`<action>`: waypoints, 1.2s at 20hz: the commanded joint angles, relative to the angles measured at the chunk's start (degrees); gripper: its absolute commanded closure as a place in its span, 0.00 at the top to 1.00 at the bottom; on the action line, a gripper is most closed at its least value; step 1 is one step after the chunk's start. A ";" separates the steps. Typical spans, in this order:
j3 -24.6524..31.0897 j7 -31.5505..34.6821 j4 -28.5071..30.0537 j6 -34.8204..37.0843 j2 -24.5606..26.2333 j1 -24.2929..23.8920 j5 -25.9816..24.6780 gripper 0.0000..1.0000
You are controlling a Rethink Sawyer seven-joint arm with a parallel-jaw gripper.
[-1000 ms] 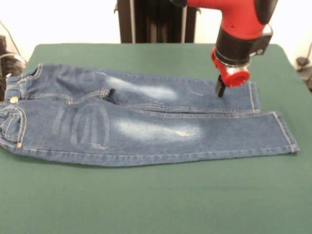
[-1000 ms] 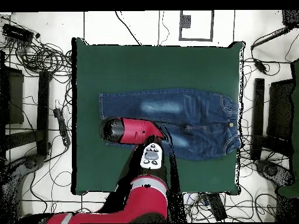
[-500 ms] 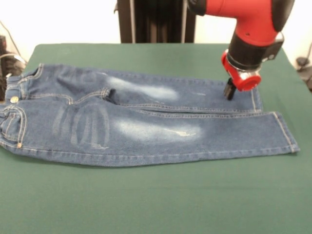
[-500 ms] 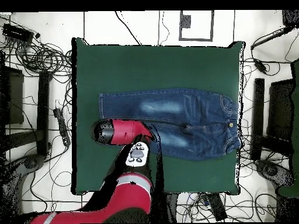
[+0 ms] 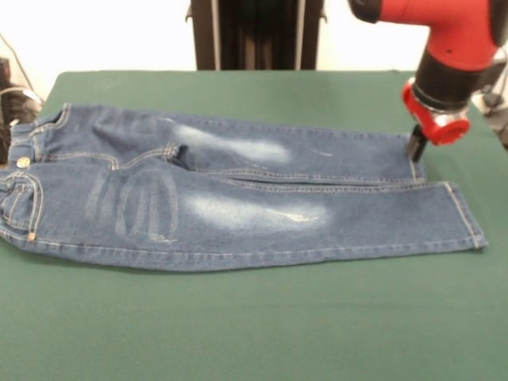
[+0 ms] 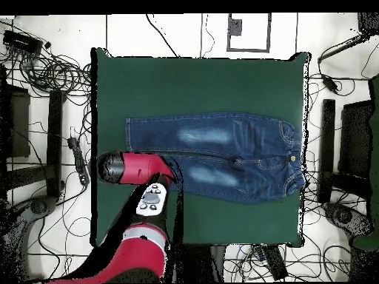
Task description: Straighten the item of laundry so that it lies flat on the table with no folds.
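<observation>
The pincer (image 5: 416, 148) showed in the front view only as a short dark tip under the red collar of the arm (image 5: 444, 48); whether it was released or clenched could not be told, and it could not be told whether the tip touched the cloth. In the overhead view the arm's red housing (image 6: 133, 167) covered the pincer entirely and hid the hem end of one leg. The upper part of the arm was cut off by the top edge of the front view.

No brand, label or writing could be read on anything; the brass button (image 5: 23, 162) was too small to show any mark.

The pair of jeans (image 5: 230, 198) lay spread on the green worktop (image 5: 254, 317), long axis running across the front view, waistband (image 5: 16, 182) at the left and touching the picture's left edge, leg hems (image 5: 464, 214) at the right. In the overhead view the jeans (image 6: 222, 151) lay the other way round, waistband to the right, near the middle of the worktop (image 6: 200, 81). The two legs lay side by side, touching along their inner seams, the nearer leg reaching further right than the far one. Faded whitish patches (image 5: 254, 213) marked both legs. The pincer stood at the hem of the far leg.
</observation>
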 commanded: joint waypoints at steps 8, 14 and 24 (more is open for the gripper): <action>2.20 11.74 -0.60 4.33 -0.73 4.97 9.25 0.00; -0.25 3.27 2.81 2.83 -2.36 -1.28 5.15 0.00; -0.40 -1.16 3.78 2.84 -3.48 -6.08 0.45 0.00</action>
